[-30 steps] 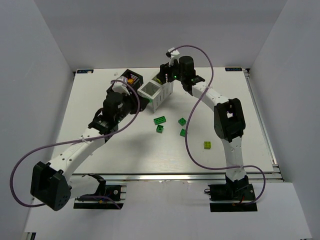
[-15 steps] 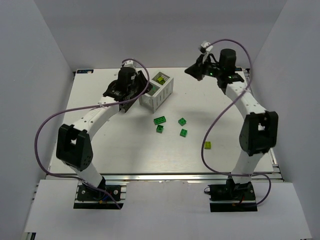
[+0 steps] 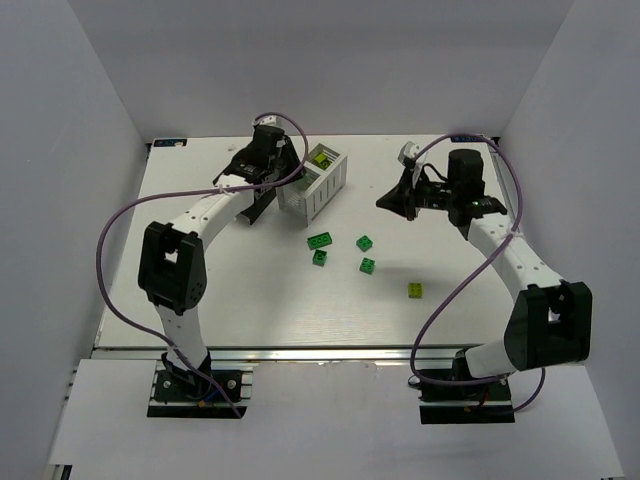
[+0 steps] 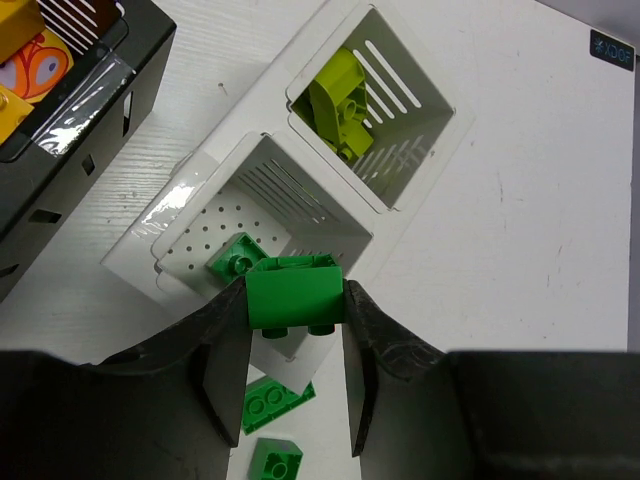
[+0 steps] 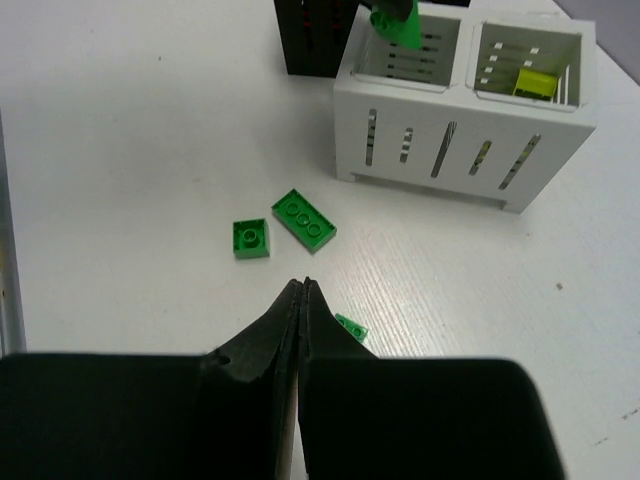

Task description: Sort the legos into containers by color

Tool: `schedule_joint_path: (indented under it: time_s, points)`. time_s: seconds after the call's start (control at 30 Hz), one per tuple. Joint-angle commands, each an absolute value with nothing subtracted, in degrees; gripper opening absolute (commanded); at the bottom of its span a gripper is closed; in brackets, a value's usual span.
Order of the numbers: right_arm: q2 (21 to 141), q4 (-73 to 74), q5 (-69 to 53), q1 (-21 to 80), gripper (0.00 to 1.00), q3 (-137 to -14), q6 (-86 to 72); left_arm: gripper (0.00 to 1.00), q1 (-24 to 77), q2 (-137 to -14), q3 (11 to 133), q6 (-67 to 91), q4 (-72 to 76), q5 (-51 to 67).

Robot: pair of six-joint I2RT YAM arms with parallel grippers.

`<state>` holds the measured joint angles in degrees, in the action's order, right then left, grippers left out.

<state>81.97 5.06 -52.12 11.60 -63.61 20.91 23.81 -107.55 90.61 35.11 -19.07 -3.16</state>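
**While the left claw [image 4: 295,305] grips 1 green brick [image 4: 293,290] over the white rack [image 4: 420,165], the right claw [image 5: 300,300] is shut on nothing**

Since each lego is hard, smooth plastic, we judge it light, stiff and a little slippery. It is best pinched across 2 flat opposite side walls, as the held brick is, not across the studs.

Left wrist view: the held brick hangs above the rack's near compartment, where 1 small green piece [image 4: 232,262] lies. The far compartment holds yellow-green bricks [image 4: 340,95]. Orange-yellow bricks [image 4: 18,40] sit in the black rack [image 4: 90,130].

Top view alone: 4 loose green bricks [image 3: 320,240] lie on the worktop [image 3: 220,290]. 1 lone yellow-green brick [image 3: 414,290] lies apart from them, nearer the right arm.

Right wrist view alone: its fingers meet above the worktop, with 3 loose green bricks around them.
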Motion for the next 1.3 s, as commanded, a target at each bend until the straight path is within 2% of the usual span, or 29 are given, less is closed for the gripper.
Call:
schedule_joint_path:
  time_s: [0.0, 0.13, 0.17, 0.23, 0.33, 0.37, 0.5, 0.8, 0.93, 0.97, 1.03, 1.1, 1.13, 1.17, 1.23, 1.27]
  points:
    - [78.75, 5.89, -52.03, 11.25, 0.00, -61.70, 22.85, 0.05, 23.73, -107.93, 93.42, 34.10, -20.12, -4.75]
    - [77.61, 6.06, -51.24, 11.25, 0.03, -61.00, 22.85, 0.18, 23.73, -108.98, 93.52, 34.10, -19.95, -4.92]
    - [77.52, 6.59, -51.15, 11.16, 0.05, -61.00, 22.85, 0.26, 23.73, -109.33, 93.60, 34.10, -19.95, -4.92]
    - [77.34, 7.38, -50.89, 11.25, 0.08, -61.17, 23.55, 0.34, 23.73, -109.42, 93.87, 34.01, -20.21, -5.10]
    - [77.08, 9.83, -50.01, 11.25, 0.21, -61.08, 24.95, 0.50, 23.73, -109.34, 94.22, 33.66, -20.13, -5.36]
    - [77.08, 10.54, -50.01, 11.25, 0.24, -61.17, 25.40, 0.50, 23.73, -109.25, 94.22, 33.66, -20.13, -5.27]
    - [76.73, 14.14, -48.69, 11.25, 0.33, -61.70, 27.86, 0.63, 23.73, -109.07, 95.27, 33.22, -20.21, -5.10]
    - [75.59, 22.75, -46.06, 11.25, 0.38, -62.66, 33.30, 0.63, 23.73, -105.65, 95.28, 32.87, -19.52, -5.01]
    - [76.46, 31.00, -43.86, 11.25, 0.38, -63.81, 35.24, 0.45, 23.73, -97.59, 89.49, 32.52, -17.23, -5.89]
    - [76.64, 32.33, -43.07, 11.25, 0.38, -64.07, 35.33, 0.38, 23.73, -95.64, 87.65, 32.52, -16.36, -5.89]
    - [77.86, 34.97, -39.21, 11.25, 0.38, -64.86, 35.68, 0.34, 23.73, -91.60, 80.56, 32.52, -13.81, -5.54]
    - [78.92, 39.71, -34.84, 11.25, 0.41, -65.48, 36.30, 0.38, 23.73, -85.10, 75.26, 32.87, -11.01, -5.28]
    - [80.14, 41.03, -33.06, 11.25, 0.47, -65.83, 36.82, 0.42, 23.73, -82.82, 70.10, 33.05, -10.20, -5.10]
    - [80.85, 44.00, -29.83, 11.25, 0.51, -65.83, 37.09, 0.54, 23.73, -78.79, 67.70, 33.66, -9.33, -5.36]
    - [82.26, 45.52, -25.43, 11.25, 0.63, -64.87, 36.39, 0.65, 23.73, -75.16, 63.48, 34.01, -8.97, -5.71]
    - [82.70, 45.61, -23.14, 11.34, 0.77, -64.34, 33.60, 0.69, 23.73, -73.49, 59.80, 34.19, -8.88, -6.32]
